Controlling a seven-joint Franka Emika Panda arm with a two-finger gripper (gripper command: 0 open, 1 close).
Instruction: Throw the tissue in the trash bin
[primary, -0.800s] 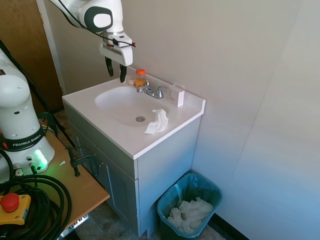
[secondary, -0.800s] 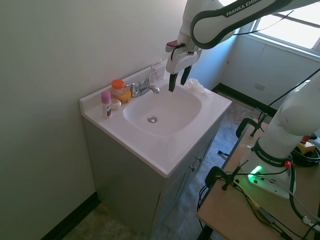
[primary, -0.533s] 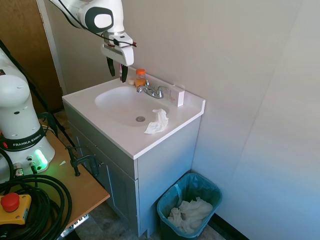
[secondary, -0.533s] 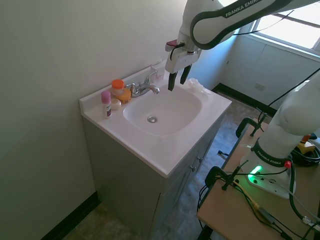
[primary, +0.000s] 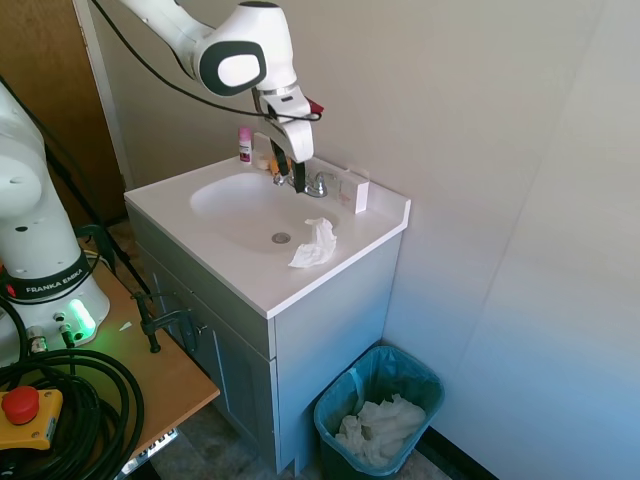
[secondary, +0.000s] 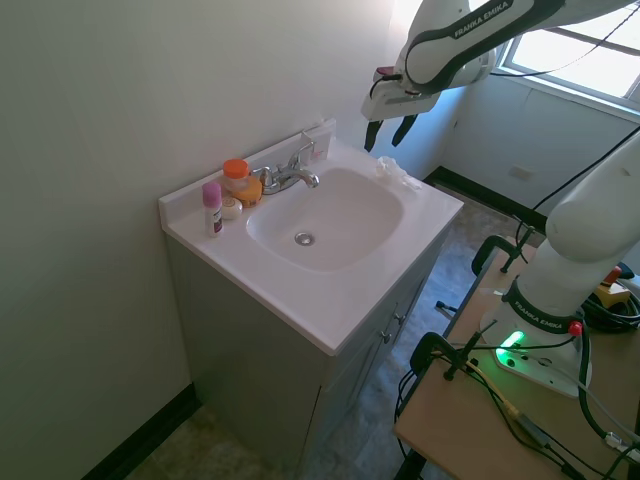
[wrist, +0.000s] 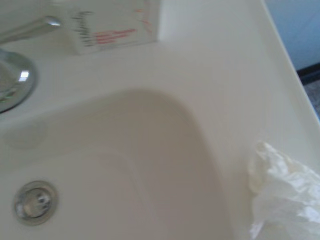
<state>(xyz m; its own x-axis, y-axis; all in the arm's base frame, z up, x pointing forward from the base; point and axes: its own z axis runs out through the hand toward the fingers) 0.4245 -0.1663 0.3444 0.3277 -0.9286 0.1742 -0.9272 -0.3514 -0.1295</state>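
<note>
My gripper (secondary: 384, 132) hangs open and empty in the air above the basin, on the side near the tissue. The tissue (primary: 315, 244) lies crumpled on the top's front part, beside the basin (secondary: 325, 220), on the side nearest the bin, not touching me. My wrist camera catches the tissue (wrist: 282, 197) near the basin's rim, with the drain (wrist: 35, 201) and a small white box (wrist: 112, 22) by the back edge. The bin (primary: 378, 415) stands on the floor against the vanity's side, lined with a bag and holding a heap of white tissues (primary: 380, 428). An orange-capped bottle (secondary: 236, 176) and a pink tube (secondary: 212, 207) stand at the back corner.
</note>
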